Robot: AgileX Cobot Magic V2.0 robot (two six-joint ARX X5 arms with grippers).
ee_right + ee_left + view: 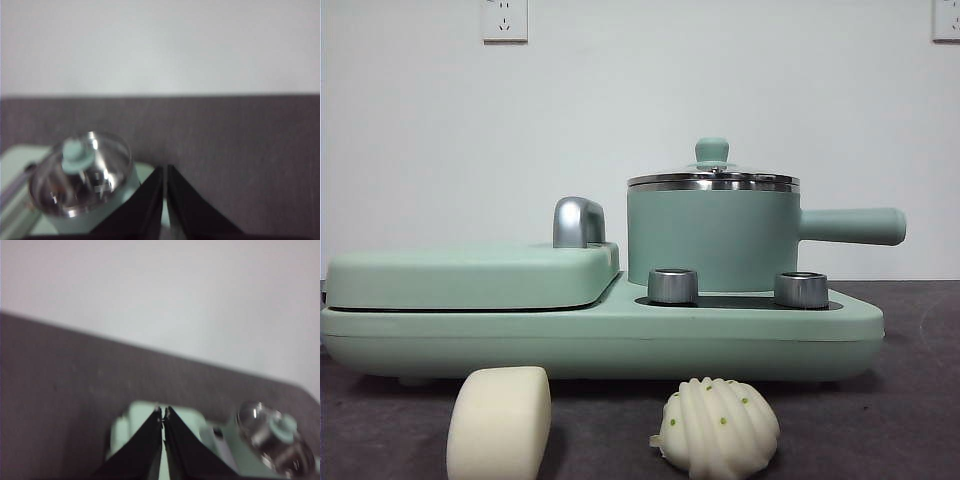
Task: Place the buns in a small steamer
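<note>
Two buns lie on the dark table in front of the appliance: a smooth pillow-shaped white bun at the left and a ridged, green-specked bun at the right. The small steamer is a mint green pot with its glass lid on, standing on the right half of the appliance, handle pointing right. From above, its lid shows in the left wrist view and the right wrist view. My left gripper is shut and empty, high above the appliance. My right gripper is shut and empty high above the table.
A mint green cooking appliance spans the table, with a flat grill lid bearing a chrome handle on its left half. Two steel knobs sit in front of the pot. A white wall stands behind.
</note>
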